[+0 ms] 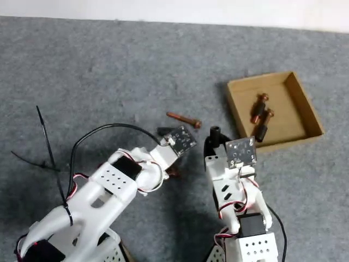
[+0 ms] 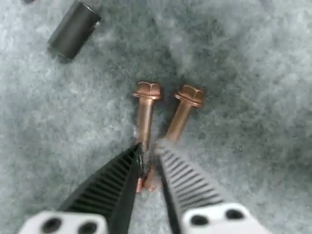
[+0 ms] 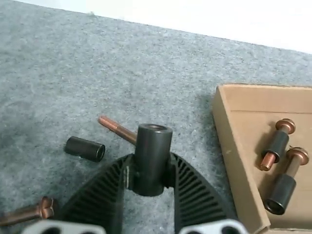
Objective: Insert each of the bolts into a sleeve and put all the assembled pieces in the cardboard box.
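Closest to you are the two arms, which are also the bulkiest things on the grey carpeted table [image 1: 98,65]. Your left arm [image 1: 109,188] comes in from the low left corner of the high view and your right arm [image 1: 240,213] from the low right. Both end near the middle of the table.

Next in size is the cardboard box [image 1: 292,106], which sits open-topped beyond the right arm, toward the far right. Two finished pieces lie side by side inside it, the first assembled piece [image 1: 259,107] and the second assembled piece [image 1: 264,124]. Each is a copper-coloured bolt with a black sleeve on its shank, and both heads point toward the far wall of the box.

Your right gripper [image 3: 151,165] is clamped on an upright sleeve [image 3: 152,146]. It holds the sleeve by its lower half with the open bore facing up, near the box's near-left corner.

Your left gripper [image 2: 148,148] sits low over the threaded ends of two bolts lying side by side on the carpet, the first bolt [image 2: 145,114] and the second bolt [image 2: 183,114]. Their heads point away from it. From the wrist view you can't tell whether it grips one of them or merely sits round them.

A loose sleeve [image 3: 85,148] lies on its side just beyond the left gripper. A lone bolt [image 1: 184,119] lies flat a little farther out, between that sleeve and the box and touching neither.

A thin black cable [image 1: 103,130] loops over the carpet beside the left arm.
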Motion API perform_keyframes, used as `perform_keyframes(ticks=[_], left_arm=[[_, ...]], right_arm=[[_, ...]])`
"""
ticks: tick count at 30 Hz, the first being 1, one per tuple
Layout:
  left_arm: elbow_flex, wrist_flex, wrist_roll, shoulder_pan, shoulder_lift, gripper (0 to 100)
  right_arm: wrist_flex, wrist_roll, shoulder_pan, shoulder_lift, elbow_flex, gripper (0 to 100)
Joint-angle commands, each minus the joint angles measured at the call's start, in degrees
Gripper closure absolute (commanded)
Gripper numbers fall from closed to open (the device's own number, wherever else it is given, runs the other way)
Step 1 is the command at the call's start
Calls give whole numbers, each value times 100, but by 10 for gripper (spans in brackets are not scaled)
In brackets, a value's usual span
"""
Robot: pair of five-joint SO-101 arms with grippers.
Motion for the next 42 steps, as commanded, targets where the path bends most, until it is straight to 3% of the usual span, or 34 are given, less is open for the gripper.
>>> perform_keyframes(ticks=[1, 5, 10, 13, 22, 29, 42], left_arm=[[-233, 9, -26, 4, 22, 854], [-163, -18, -26, 4, 22, 873], [277, -941, -79, 4, 22, 871], [312, -1011, -413, 48, 22, 871], [321, -1389, -466, -145, 22, 873], [321, -1538, -607, -295, 66, 874], [-505, -1398, -633, -268, 1446, 874]], right_arm=[[-180, 62, 66, -145, 40, 989], [-180, 62, 66, -145, 40, 989], [-180, 70, 66, -145, 40, 989], [-180, 70, 66, -145, 40, 989], [-180, 70, 66, -145, 40, 989], [-180, 70, 66, -145, 40, 989], [-180, 79, 48, -145, 48, 989]])
